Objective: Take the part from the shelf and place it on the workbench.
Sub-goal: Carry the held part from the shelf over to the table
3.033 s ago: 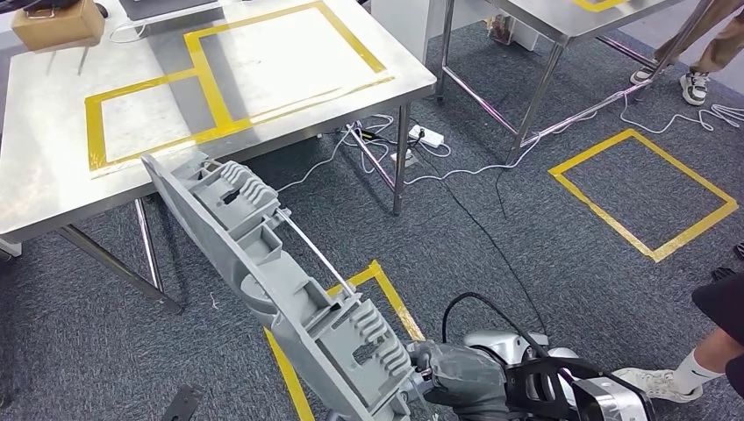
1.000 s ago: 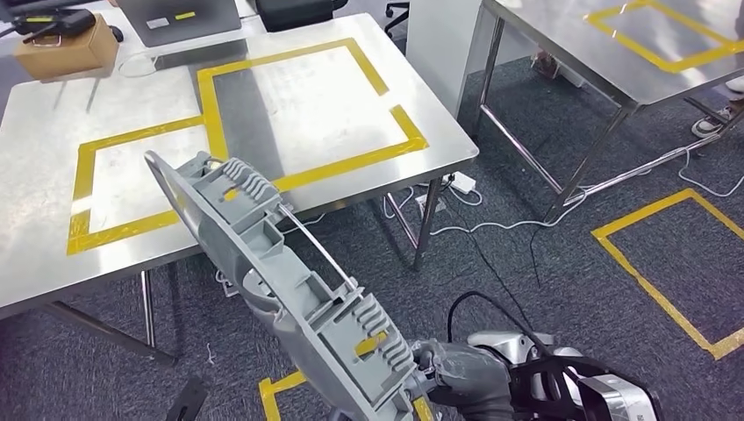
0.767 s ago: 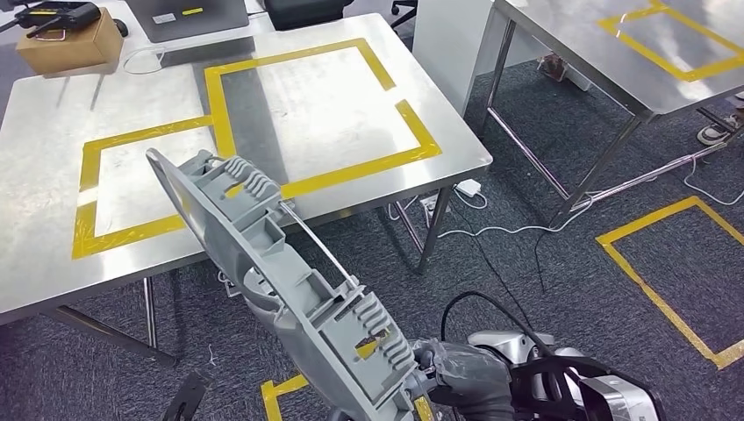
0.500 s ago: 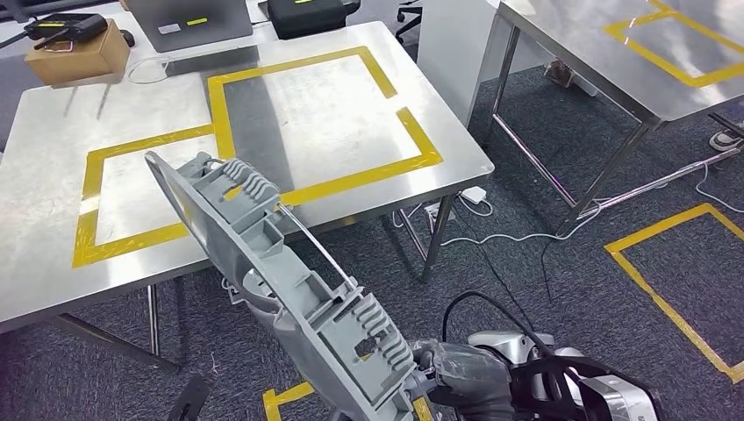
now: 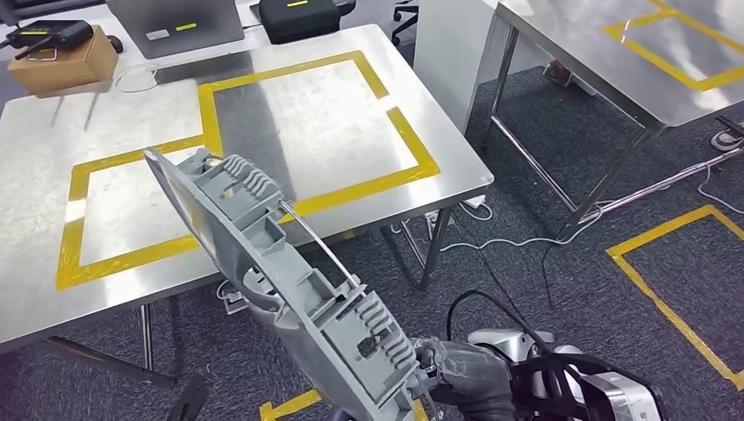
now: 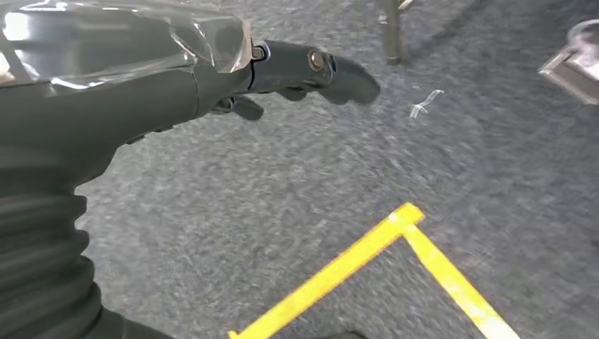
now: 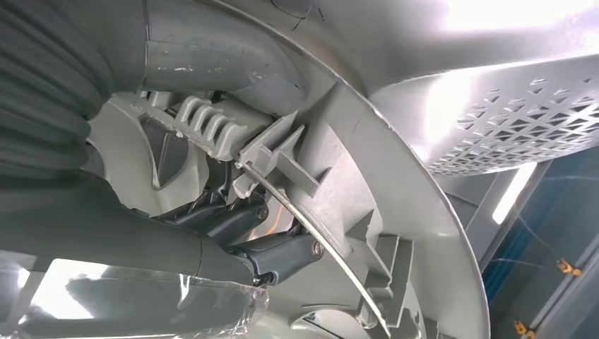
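- The left hand (image 6: 311, 70) hangs over carpet beside a corner of yellow floor tape (image 6: 395, 226), fingers apart and holding nothing. It is nowhere near the load, so it could not steady the part if the part began to swing or slip.
- The part (image 5: 272, 272), a long grey ribbed casting with a thin rod along it, is off the shelf and carried in the air. It rises up and to the left from the right hand, tilted, and its far tip shows over the near edge of the workbench (image 5: 456, 167). With so much length out beyond the grip, I judge it could lever down or twist out.
- If the tip is brought in too low, it could strike the bench edge rather than clear it.
- The right hand (image 5: 461, 373) grips the part at its lower end alone. The right wrist view shows its dark fingers (image 7: 282, 254) curled into the ribbing beside the rod. That hold looks narrow for such a long piece.
- Beyond the right hand, cables (image 5: 526, 241) trail across the floor, a likely snag for the feet.
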